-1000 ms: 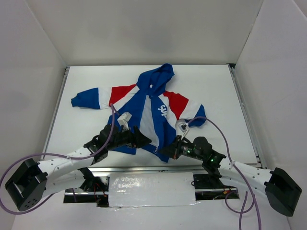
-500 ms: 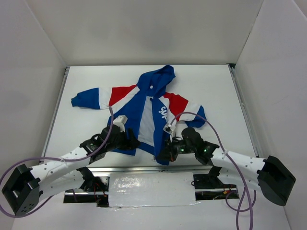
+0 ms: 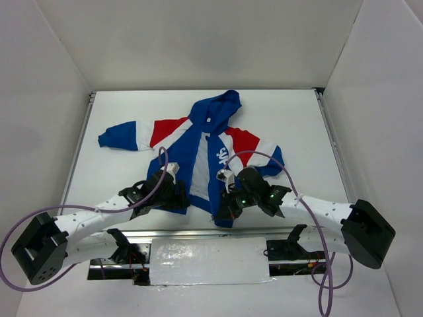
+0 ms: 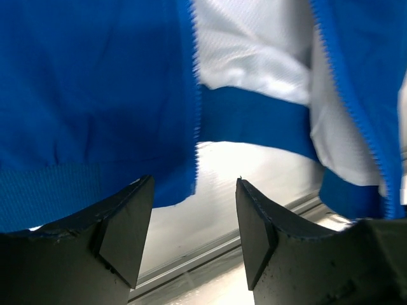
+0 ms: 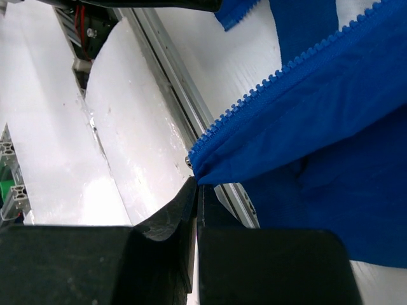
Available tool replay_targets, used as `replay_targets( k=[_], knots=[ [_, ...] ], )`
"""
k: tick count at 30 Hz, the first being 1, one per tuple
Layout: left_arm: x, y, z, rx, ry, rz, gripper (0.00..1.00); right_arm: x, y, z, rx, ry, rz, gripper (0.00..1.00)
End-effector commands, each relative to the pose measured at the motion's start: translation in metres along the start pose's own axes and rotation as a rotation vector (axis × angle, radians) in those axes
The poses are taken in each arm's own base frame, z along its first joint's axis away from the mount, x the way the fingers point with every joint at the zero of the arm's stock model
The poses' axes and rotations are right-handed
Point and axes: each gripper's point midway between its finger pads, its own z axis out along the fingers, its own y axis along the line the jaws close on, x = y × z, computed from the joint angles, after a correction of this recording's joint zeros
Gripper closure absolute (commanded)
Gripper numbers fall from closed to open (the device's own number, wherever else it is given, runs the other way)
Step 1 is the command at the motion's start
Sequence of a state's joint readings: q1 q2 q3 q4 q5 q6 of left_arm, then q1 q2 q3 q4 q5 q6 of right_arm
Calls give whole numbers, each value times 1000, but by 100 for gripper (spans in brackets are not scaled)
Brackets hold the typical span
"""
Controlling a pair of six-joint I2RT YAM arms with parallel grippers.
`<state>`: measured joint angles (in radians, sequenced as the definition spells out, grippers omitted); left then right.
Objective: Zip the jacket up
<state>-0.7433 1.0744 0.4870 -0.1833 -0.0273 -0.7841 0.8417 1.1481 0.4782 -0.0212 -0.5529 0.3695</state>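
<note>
A white worktop (image 3: pixel 297 119) enclosed by plain white walls (image 3: pixel 198 39) is seen from above, with the jacket (image 3: pixel 198 148) spread on it, hood away from the arms and its front open.

The left tool (image 3: pixel 180 198) is laid at the near hem of one front panel. Only in its wrist view are its jaws seen to be released and spread wide (image 4: pixel 191 222), with the panel's lower corner (image 4: pixel 181 190) just ahead of the gap; contact cannot be told.

The right tool (image 3: pixel 221 211) is set at the other panel's hem. In its wrist view it is shown clenched (image 5: pixel 196 200) on the bottom corner of the zipper edge, the blue zipper teeth (image 5: pixel 267 86) running up and away from it. A metal rail (image 5: pixel 172 82) is seen beyond the fingertips.
</note>
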Motion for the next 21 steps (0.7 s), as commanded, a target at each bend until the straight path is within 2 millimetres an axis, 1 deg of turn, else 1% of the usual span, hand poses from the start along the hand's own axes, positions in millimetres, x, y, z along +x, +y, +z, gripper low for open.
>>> replay_targets(
  k=[1,6,7,10,11,12,13,17,21],
  knots=[
    [-4,-2,1,-17,9,24,34,-11,0,-2,25,-20,-16,100],
    [-4,2,6,-67,35,37,37,-17,-8,-1,81,-47,42,100],
    [-1,4,6,-86,49,44,38,-17,-8,0,84,-50,48,100],
    [-6,5,3,-126,28,56,38,-18,-10,1,91,-58,65,100],
    [-4,9,1,-151,39,61,38,-18,-10,1,91,-56,66,100],
    [-9,12,0,-179,18,63,38,-18,-11,1,91,-57,72,100],
    [-9,12,0,-193,20,73,38,-18,-10,2,91,-59,71,100],
    [-4,18,2,-251,51,103,39,-18,-12,3,98,-58,74,100],
    [1,16,7,-309,76,141,40,-19,-14,2,114,-60,74,100]
  ],
)
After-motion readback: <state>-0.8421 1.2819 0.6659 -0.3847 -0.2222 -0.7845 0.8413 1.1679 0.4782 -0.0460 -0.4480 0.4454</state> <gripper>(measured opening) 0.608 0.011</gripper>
